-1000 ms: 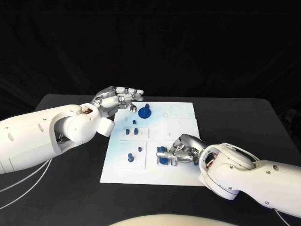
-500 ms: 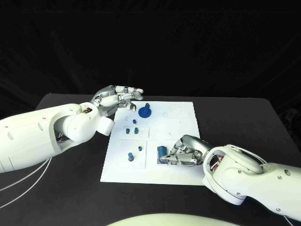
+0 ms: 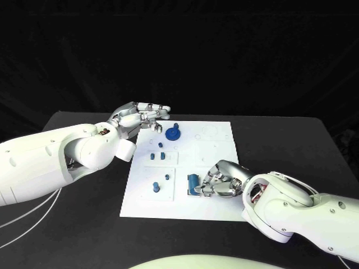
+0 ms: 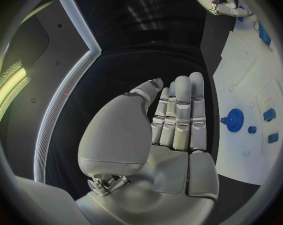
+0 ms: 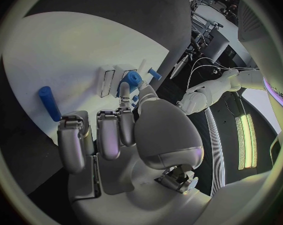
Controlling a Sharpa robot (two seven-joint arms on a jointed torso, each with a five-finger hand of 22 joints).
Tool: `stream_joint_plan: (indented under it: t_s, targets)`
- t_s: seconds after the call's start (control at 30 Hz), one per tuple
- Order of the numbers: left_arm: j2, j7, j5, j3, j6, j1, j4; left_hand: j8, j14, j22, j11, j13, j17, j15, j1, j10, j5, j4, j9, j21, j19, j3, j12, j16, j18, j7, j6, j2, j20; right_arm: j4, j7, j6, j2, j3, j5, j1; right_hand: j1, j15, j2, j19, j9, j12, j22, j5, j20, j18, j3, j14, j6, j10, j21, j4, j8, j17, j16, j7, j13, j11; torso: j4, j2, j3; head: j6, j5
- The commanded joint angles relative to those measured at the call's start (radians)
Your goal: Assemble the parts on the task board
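The white task board (image 3: 216, 145) lies mid-table. A blue cylinder (image 3: 193, 182) is at its near edge, and my right hand (image 3: 221, 182) sits just right of it with fingers bent and the cylinder between thumb and fingertip. In the right wrist view the cylinder (image 5: 49, 103) is between the thumb and index fingertip. My left hand (image 3: 143, 115) hovers over the board's far left corner, fingers straight and together (image 4: 179, 110), holding nothing. A blue gear (image 3: 173, 133) stands near it, also seen in the left wrist view (image 4: 234, 118).
Several small blue parts (image 3: 157, 156) sit in the board's left column, with two more (image 3: 155, 186) nearer me. The black table (image 3: 285, 140) stretches to the right of the board. Two white cables (image 3: 34, 216) trail off the table's left side.
My right hand has drawn slightly back to the right, uncovering the blue cylinder at its fingertips. The left hand has not moved.
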Motion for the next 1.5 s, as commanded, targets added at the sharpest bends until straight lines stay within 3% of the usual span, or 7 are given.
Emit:
stream_joint_plan:
  t_s: [0.03, 0.23, 0.33, 1.0, 1.5]
  targets:
    - [0.001, 0.012, 0.0, 0.0, 0.006, 0.0, 0.001, 0.004, -0.005, -0.001, 0.0, 0.002, -0.001, 0.002, -0.005, -0.007, -0.003, 0.005, -0.001, -0.005, 0.0, -0.002, 0.005, -0.005, 0.013, -0.003, -0.006, 0.001, 0.007, -0.007, 0.005, 0.021, 0.005, 0.0, -0.012, 0.0, 0.044, -0.008, 0.038, 0.106, 0.002, -0.004, 0.263, 0.008, -0.006, -0.007, 0.008, 0.073, 0.001, 0.017, 0.005, -0.001, 0.004, 0.099, 0.006, -0.009, 0.091, -0.007, 0.0011, 0.001, -0.0001, -0.002, 0.002]
    - [0.001, 0.01, 0.0, 0.0, 0.007, 0.0, 0.001, 0.004, -0.005, -0.001, 0.0, 0.002, -0.001, 0.002, -0.005, -0.007, -0.003, 0.005, -0.001, -0.005, 0.0, -0.002, 0.005, -0.005, 0.013, -0.003, -0.006, 0.001, 0.007, -0.023, -0.005, 0.03, 0.02, 0.0, -0.013, -0.001, 0.05, -0.009, 0.041, 0.106, 0.003, -0.002, 0.263, 0.014, -0.007, -0.007, 0.017, 0.072, 0.003, 0.019, 0.005, -0.005, 0.006, 0.099, 0.006, -0.011, 0.093, -0.008, 0.0008, 0.0, -0.0008, -0.003, 0.002]
    - [0.002, 0.009, 0.0, 0.0, 0.01, 0.0, 0.001, 0.004, -0.005, -0.002, -0.001, 0.002, -0.002, 0.002, -0.004, -0.007, -0.003, 0.005, -0.001, -0.006, 0.0, -0.001, 0.006, -0.005, 0.013, -0.004, -0.006, 0.002, 0.006, -0.03, -0.006, 0.031, 0.03, 0.0, -0.013, -0.002, 0.055, -0.009, 0.039, 0.106, 0.004, 0.0, 0.263, 0.013, -0.007, -0.007, 0.022, 0.073, 0.003, 0.02, 0.005, -0.008, 0.006, 0.1, 0.007, -0.012, 0.094, -0.009, 0.0008, 0.0, 0.0007, -0.003, 0.003]
    - [-0.001, 0.009, 0.0, 0.0, 0.016, 0.0, -0.011, 0.004, -0.004, -0.002, -0.001, 0.002, -0.002, 0.002, -0.004, -0.008, -0.002, 0.006, -0.001, -0.006, 0.001, -0.001, 0.006, -0.005, 0.013, -0.004, -0.007, 0.004, 0.006, -0.042, -0.014, 0.037, 0.044, 0.0, -0.036, -0.004, 0.064, -0.011, 0.004, 0.106, 0.011, -0.001, 0.263, -0.039, -0.009, -0.007, 0.031, 0.072, 0.004, 0.022, 0.005, -0.023, 0.011, 0.099, 0.007, -0.013, 0.097, -0.01, 0.0003, -0.001, -0.0004, -0.002, 0.005]
    - [0.001, 0.009, 0.0, 0.0, 0.018, 0.0, -0.013, 0.004, -0.004, -0.002, -0.001, 0.002, -0.002, 0.002, -0.004, -0.008, -0.002, 0.006, -0.001, -0.006, 0.001, -0.001, 0.006, -0.005, 0.013, -0.004, -0.007, 0.004, 0.006, -0.053, -0.032, 0.026, 0.052, 0.0, -0.117, -0.004, 0.074, -0.012, 0.012, 0.106, 0.014, 0.006, 0.263, -0.055, -0.01, -0.007, 0.045, 0.072, 0.007, 0.026, 0.005, -0.028, 0.014, 0.101, 0.008, -0.015, 0.103, -0.011, -0.0008, -0.001, -0.0004, 0.001, 0.001]
